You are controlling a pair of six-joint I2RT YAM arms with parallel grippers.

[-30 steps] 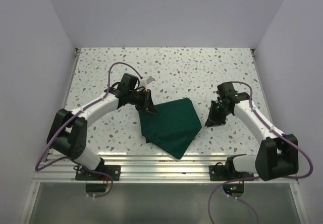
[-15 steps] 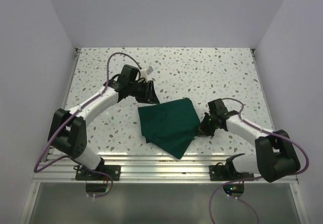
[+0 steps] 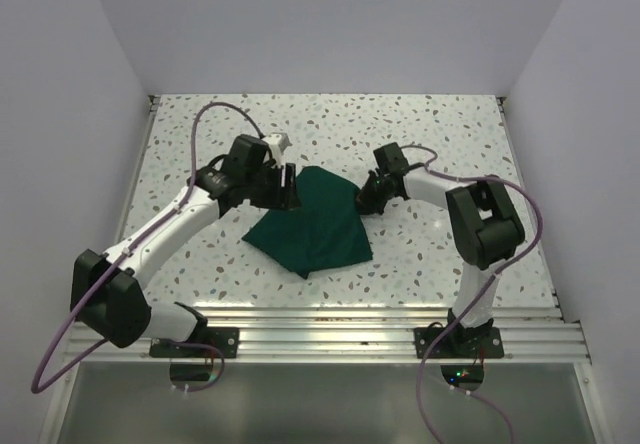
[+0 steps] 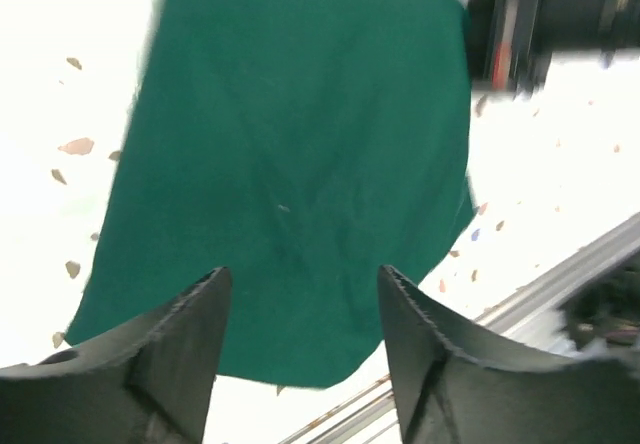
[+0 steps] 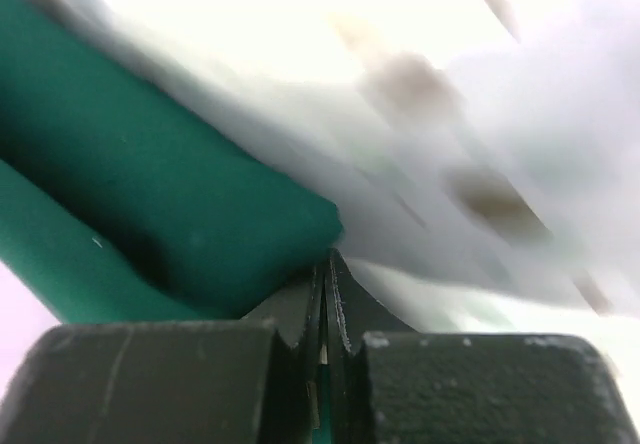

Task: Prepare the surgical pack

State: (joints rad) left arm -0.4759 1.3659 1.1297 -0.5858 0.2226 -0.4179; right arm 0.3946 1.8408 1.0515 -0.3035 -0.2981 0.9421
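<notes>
The surgical pack shows as a dark green folded drape (image 3: 315,226) lying on the speckled table. My left gripper (image 3: 289,190) hovers open over its far left edge. In the left wrist view the drape (image 4: 300,144) spreads out below and beyond the gripper (image 4: 300,289), and nothing sits between the fingers. My right gripper (image 3: 366,198) is at the drape's far right corner. In the right wrist view it (image 5: 325,259) is shut, with a thin sliver of green cloth pinched between the jaws and a thick green fold (image 5: 160,194) just ahead. No instruments or gauze are in view.
A metal rail (image 3: 330,326) runs along the table's near edge, and it also shows in the left wrist view (image 4: 560,274). White walls close in the left, right and back. The right arm's dark wrist (image 4: 560,14) sits just beyond the drape.
My right gripper shut at the drape's right side and swept far-left, carrying that corner with it. The drape shifted left and farther back. My left gripper opened.
</notes>
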